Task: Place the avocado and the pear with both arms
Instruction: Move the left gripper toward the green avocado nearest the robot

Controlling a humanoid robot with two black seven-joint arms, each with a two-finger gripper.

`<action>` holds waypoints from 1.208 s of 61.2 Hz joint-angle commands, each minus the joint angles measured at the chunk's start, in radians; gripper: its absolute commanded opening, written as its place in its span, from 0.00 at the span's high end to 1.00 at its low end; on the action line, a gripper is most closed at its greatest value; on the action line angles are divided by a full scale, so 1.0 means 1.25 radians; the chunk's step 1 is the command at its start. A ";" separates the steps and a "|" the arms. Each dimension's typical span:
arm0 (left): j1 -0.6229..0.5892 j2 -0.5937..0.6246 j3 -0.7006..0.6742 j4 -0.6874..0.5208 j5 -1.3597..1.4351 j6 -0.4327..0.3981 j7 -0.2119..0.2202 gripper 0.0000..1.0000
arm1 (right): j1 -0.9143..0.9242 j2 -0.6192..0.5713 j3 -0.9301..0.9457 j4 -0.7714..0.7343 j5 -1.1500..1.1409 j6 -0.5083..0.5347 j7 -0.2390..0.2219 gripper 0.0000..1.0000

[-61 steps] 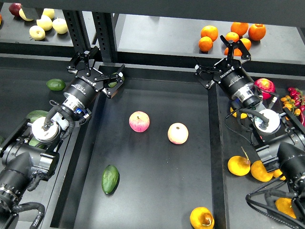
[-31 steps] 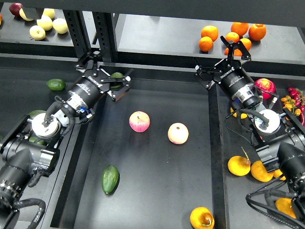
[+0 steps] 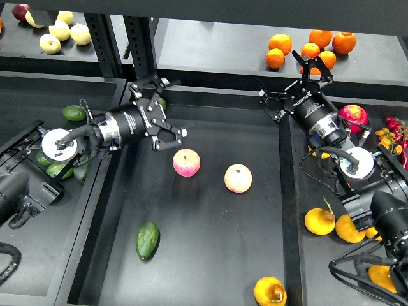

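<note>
The avocado (image 3: 147, 239), long and dark green, lies at the front left of the middle tray (image 3: 210, 255). The pear (image 3: 270, 291), yellow-orange with a brown patch, lies at the tray's front right edge. My left gripper (image 3: 167, 109) is open and empty over the tray's far left, pointing right, just up-left of a pink apple and far from the avocado. My right gripper (image 3: 290, 86) is open and empty over the tray's far right corner, far from the pear.
Two pink-and-yellow apples (image 3: 186, 162) (image 3: 238, 178) lie mid-tray. Rounder green avocados (image 3: 74, 113) are in the left bin. Yellow-orange fruit (image 3: 319, 221) and a red fruit (image 3: 354, 116) are in the right bin. Oranges (image 3: 279, 43) and pale apples (image 3: 60, 29) sit on the back shelves.
My left arm has swung right and out over the middle tray, its gripper turning to point right near the pink apple. My right gripper has barely shifted. The fruit has not moved.
</note>
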 commanded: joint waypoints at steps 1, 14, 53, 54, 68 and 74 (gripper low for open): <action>-0.046 0.022 0.093 -0.002 0.000 0.000 0.000 0.00 | 0.001 0.000 0.000 0.000 0.000 0.000 0.000 0.00; -0.132 0.065 0.274 -0.007 0.003 0.000 0.000 0.00 | 0.001 0.000 0.000 0.000 0.000 0.000 0.000 0.00; -0.133 0.086 0.491 -0.070 0.355 0.000 0.000 0.00 | 0.001 0.000 -0.007 -0.008 0.000 0.000 0.000 0.00; -0.133 0.086 0.491 -0.070 0.364 0.000 0.000 0.00 | 0.000 0.000 -0.007 -0.008 0.000 0.000 0.000 0.00; -0.121 0.082 0.491 -0.067 0.484 0.000 0.000 0.00 | 0.000 0.000 -0.006 -0.010 0.000 0.000 0.000 0.00; -0.105 0.080 0.488 -0.066 0.537 0.000 0.000 0.00 | -0.002 0.000 -0.006 -0.011 0.000 0.000 0.000 0.00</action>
